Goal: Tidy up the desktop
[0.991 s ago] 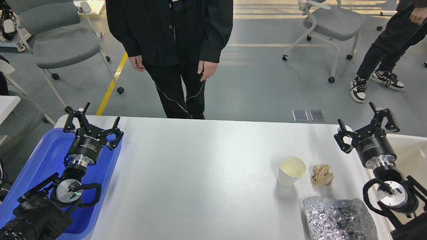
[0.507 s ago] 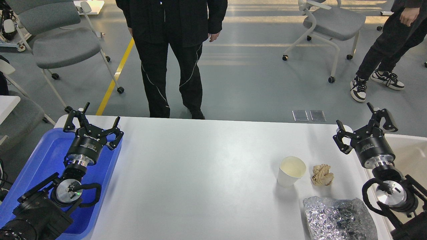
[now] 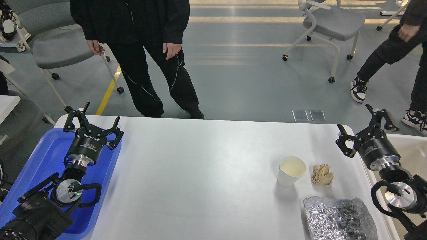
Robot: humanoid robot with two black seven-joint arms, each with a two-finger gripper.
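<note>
Step in hand: none begun; nothing is grasped. The surface (image 3: 206,173) spans the middle of the view, carrying a paper cup (image 3: 291,171), a crumpled paper ball (image 3: 322,174) and crumpled foil (image 3: 340,218), all at its near right. The right gripper (image 3: 367,133), fingers spread and empty, hangs at the far right edge, near the ball. The left gripper (image 3: 93,125), likewise spread and empty, hangs over the blue tray (image 3: 40,160). Next move, judged: lower the right gripper onto the ball
</note>
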